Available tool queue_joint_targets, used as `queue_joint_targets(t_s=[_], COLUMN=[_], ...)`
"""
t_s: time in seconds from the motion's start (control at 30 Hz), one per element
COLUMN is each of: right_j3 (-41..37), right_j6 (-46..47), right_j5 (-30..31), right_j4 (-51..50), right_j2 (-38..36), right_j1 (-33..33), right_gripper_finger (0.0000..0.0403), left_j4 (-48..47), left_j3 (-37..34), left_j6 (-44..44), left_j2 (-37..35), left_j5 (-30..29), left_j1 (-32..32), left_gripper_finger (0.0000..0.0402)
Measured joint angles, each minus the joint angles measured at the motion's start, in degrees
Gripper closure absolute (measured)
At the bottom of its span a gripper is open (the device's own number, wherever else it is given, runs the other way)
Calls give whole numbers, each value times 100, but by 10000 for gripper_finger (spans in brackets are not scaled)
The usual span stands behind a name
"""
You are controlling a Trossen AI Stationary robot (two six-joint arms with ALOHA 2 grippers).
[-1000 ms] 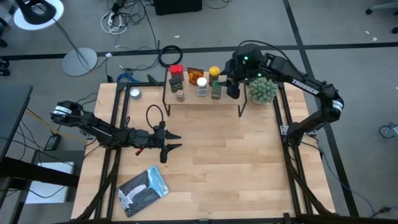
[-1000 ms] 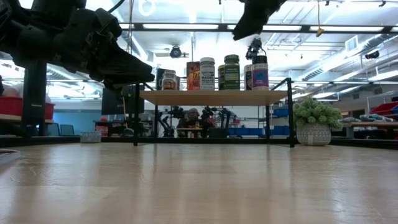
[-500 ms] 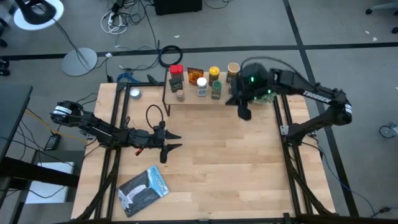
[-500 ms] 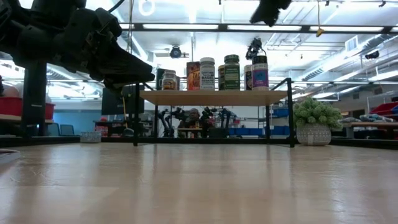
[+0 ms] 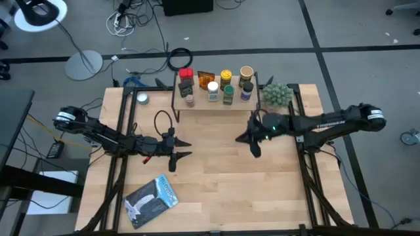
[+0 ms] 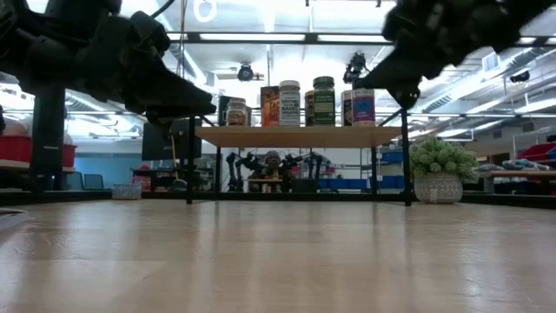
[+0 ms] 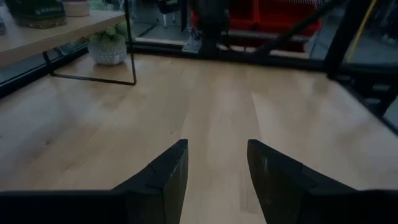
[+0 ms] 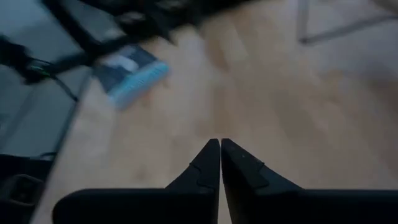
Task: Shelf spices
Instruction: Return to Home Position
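Wooden shelf [image 5: 209, 105], spices [image 5: 213, 92] standing on top

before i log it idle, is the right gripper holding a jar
No, the right wrist view shows the right gripper shut tight with nothing held in it.

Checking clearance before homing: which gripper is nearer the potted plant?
Right. The right gripper hangs over the table just off the shelf's right end, near the potted plant; the left gripper is far off, left of centre.
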Motion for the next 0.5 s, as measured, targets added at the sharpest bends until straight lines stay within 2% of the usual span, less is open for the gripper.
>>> queue_joint_targets(t_s=[0.1, 0.23, 0.5], right_j3=[-584, -982, -1058], right_j6=[291, 548, 341], right_j5=[537, 722, 925], right_j4=[888, 1116, 1504], right_j2=[-70, -109, -136], right_j1=[169, 291, 330], right_gripper_finger=[386, 390, 385], left_j4=[-278, -345, -266], left_j3=[-2, -152, -1352], left_j6=[-9, 220, 177], left_j2=[-138, -657, -2858], left_j5=[165, 308, 366], left_j1=[223, 489, 856], left_gripper_finger=[232, 232, 232])
